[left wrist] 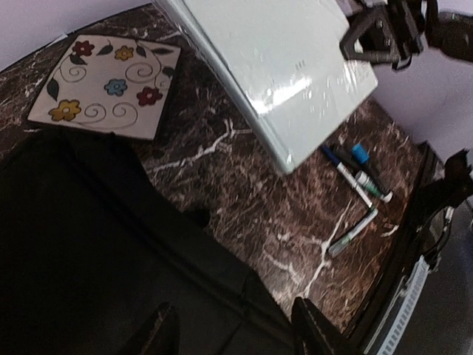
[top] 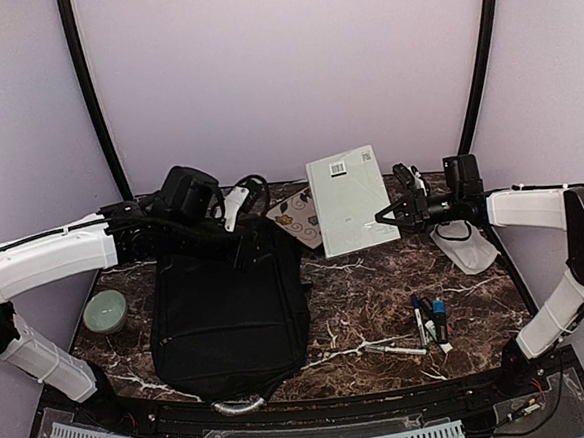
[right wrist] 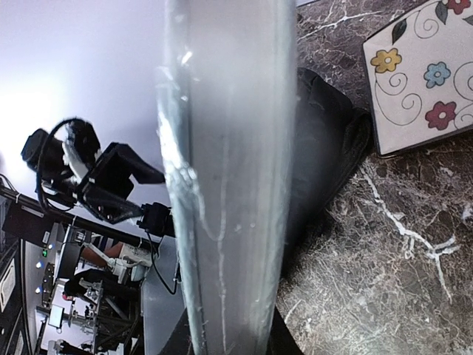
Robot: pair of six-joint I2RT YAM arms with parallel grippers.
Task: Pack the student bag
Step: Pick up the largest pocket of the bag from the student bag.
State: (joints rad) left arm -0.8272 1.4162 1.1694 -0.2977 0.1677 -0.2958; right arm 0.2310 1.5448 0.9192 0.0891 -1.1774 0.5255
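The student bag (top: 228,314) lies flat on the marble table, a big black backpack with its grey-white handle (top: 237,406) toward the near edge. My left gripper (top: 242,245) hovers over the bag's far end; in the left wrist view its dark fingers (left wrist: 314,329) stand apart above the black fabric (left wrist: 89,251), open and holding nothing. My right gripper (top: 384,216) is shut on the right edge of a pale green book (top: 349,200), held tilted in the air beyond the bag. The right wrist view shows that book (right wrist: 222,185) edge-on between the jaws.
A floral notebook (top: 297,217) lies flat behind the bag, partly under the raised book. Several markers (top: 429,320) are scattered at the right front. A green bowl (top: 105,312) sits left of the bag, a white pouch (top: 464,247) at the right.
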